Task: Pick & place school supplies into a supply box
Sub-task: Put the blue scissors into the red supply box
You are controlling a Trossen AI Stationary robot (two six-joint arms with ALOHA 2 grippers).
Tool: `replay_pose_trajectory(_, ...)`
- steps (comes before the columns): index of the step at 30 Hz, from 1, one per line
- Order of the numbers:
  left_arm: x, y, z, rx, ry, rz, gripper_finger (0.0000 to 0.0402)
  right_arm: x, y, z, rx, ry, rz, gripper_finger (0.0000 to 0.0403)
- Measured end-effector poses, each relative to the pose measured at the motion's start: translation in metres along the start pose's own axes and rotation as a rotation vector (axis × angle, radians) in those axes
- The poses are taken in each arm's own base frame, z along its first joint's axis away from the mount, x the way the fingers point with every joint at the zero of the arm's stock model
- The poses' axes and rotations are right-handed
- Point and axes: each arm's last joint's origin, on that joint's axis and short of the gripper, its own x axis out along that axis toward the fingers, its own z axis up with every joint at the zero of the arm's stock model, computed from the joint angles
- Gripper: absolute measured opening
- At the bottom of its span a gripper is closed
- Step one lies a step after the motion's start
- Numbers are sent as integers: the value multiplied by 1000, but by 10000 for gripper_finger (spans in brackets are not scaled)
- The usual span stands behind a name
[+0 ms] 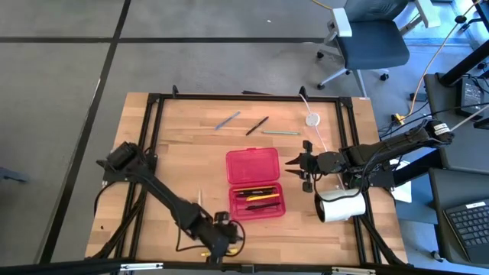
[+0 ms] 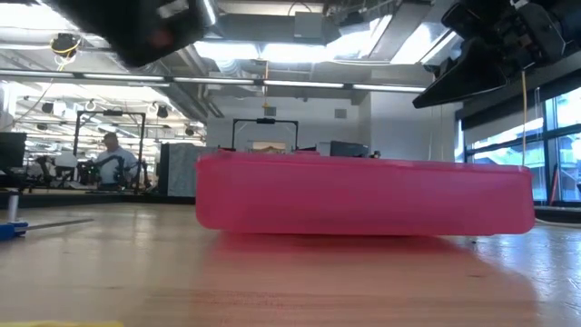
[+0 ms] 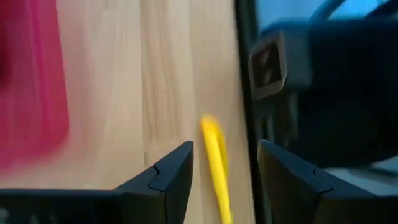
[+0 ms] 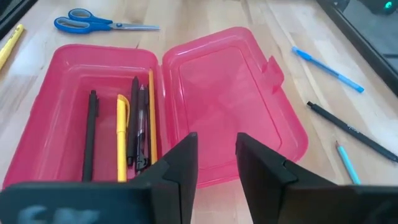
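Your left gripper [image 3: 224,177], fingers part open, straddles the yellow pen [image 3: 216,168] at the worktop's front edge; close and lift it toward the supply box [image 1: 256,183].

Your left wrist view blurs the red supply box [image 3: 28,87] and cuts the yellow pen [image 3: 216,167] off at the edge, while the low view hides the box's contents.

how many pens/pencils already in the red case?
5, side by side in the case's tray: black pen, yellow pen, two dark pens, thin yellow pencil. The right claw may hide others.
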Motion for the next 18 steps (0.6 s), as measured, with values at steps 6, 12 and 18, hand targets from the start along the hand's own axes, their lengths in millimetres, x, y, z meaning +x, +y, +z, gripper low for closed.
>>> replay_pose_trajectory(6, -5, -3, -25, -142, 185, 136, 159, 0, 0, 0, 7, 0, 0, 114)
replay_pose_trajectory(12, -10, 2, -40, -390, 264, 276, 151, 0, 0, 0, 7, -1, 0, 114)
replay_pose_trajectory(18, -15, 9, -49, -621, 377, 385, 148, 0, 0, 0, 4, -1, 0, 114)
